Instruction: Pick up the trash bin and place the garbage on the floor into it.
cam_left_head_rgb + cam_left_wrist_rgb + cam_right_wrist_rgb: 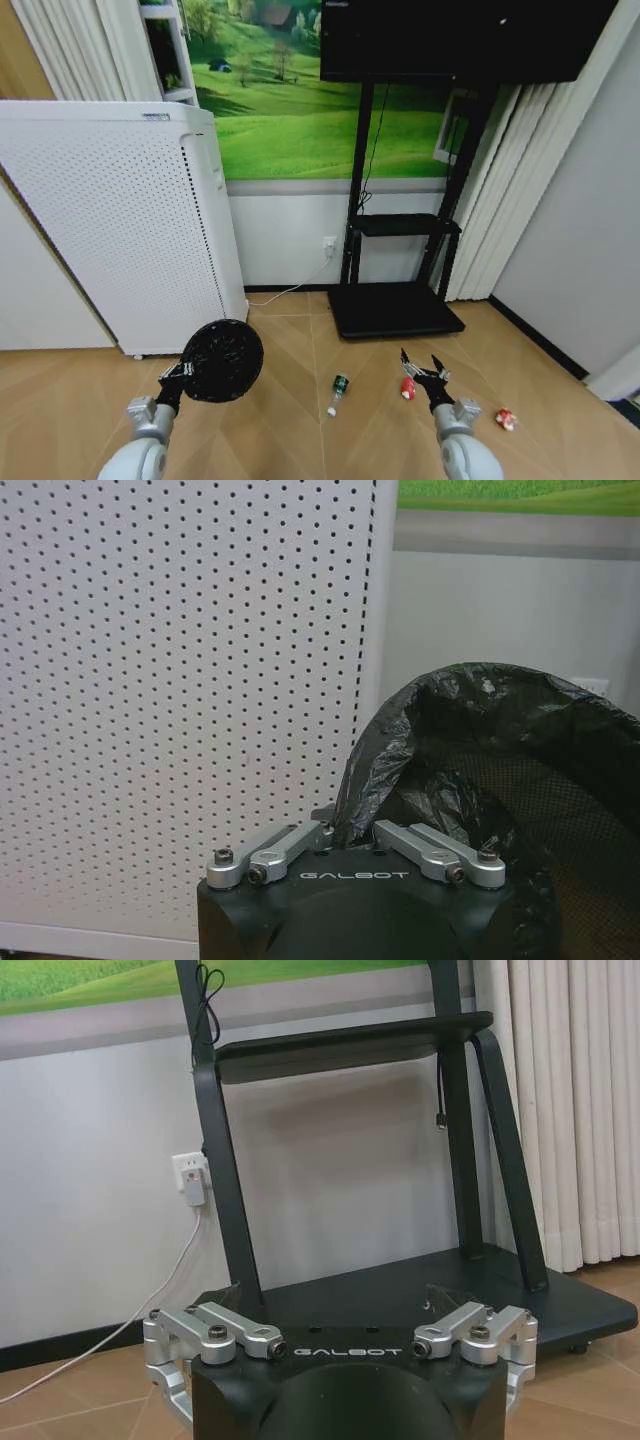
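My left gripper [176, 379] is shut on the rim of the trash bin [221, 360], a small round black mesh basket lined with a black bag. It is held off the floor with its mouth tipped toward me. In the left wrist view the fingers of that gripper [350, 832] pinch the bagged rim of the bin [500, 770]. The garbage lies on the wood floor: a clear bottle with a green label [338, 390], a small red can [408, 388] and a red-and-white wrapper [506, 419]. My right gripper [424, 371] is open, just right of the can and holding nothing; its jaws [338, 1300] stand spread.
A tall white perforated appliance [120, 220] [180, 680] stands close on the left, just behind the bin. A black TV stand with a flat base [395, 310] [420, 1305] sits ahead against the wall. A white cable [160, 1300] runs from a wall socket [190, 1178]. Curtains [505, 190] hang at the right.
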Available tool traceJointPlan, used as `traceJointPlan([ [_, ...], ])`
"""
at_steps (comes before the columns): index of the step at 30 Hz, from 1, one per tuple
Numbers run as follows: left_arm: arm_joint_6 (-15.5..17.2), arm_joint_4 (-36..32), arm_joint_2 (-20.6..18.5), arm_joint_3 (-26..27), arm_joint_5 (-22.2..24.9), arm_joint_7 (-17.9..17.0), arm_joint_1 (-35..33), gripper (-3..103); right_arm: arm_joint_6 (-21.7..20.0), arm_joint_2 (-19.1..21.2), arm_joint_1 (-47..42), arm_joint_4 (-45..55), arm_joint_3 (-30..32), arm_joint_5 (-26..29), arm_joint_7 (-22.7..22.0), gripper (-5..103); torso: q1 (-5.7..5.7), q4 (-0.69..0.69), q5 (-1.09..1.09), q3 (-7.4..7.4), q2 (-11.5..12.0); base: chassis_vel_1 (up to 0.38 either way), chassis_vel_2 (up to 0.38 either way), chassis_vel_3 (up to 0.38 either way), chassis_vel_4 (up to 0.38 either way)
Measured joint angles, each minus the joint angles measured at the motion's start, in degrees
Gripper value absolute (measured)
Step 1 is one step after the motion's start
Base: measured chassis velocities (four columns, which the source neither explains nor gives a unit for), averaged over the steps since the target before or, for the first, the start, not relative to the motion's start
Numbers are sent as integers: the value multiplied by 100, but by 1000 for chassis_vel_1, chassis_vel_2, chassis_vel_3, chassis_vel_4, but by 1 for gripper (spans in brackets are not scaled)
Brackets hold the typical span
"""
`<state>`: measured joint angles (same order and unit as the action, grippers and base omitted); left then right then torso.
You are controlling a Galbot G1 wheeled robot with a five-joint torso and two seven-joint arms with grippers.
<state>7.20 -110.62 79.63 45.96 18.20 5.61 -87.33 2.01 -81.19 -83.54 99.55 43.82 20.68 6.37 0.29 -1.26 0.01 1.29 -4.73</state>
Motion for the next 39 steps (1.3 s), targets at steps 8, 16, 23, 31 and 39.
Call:
traceJointPlan([
  [8, 0, -51, 77, -26, -80, 5, -65, 3, -12, 43, -104, 11, 17, 81, 178, 100, -4, 0, -1, -4, 0, 2, -5, -3, 9],
  [16, 1, -87, 101, -24, -119, 6, -97, 3, 62, 73, -111, -30, 19, 112, 194, 100, -4, -1, -1, -3, -1, -51, -85, 52, 80],
  [23, 1, -88, 148, -66, -179, 3, -90, 3, 233, 96, -99, -136, 19, 30, 198, 100, -3, -1, 2, -2, 0, -180, -144, 204, 149],
  [31, -153, 107, 18, -289, -118, 187, 178, 3, 342, 143, -93, -329, -51, -254, 311, 100, -3, 0, -1, -2, -1, -50, -71, 86, 45],
  [39, -317, 785, -357, -1254, -408, 342, 1288, 3, 337, 271, 79, -893, -285, -687, 566, 100, -3, -1, -2, -2, 0, 46, 33, -47, -22],
])
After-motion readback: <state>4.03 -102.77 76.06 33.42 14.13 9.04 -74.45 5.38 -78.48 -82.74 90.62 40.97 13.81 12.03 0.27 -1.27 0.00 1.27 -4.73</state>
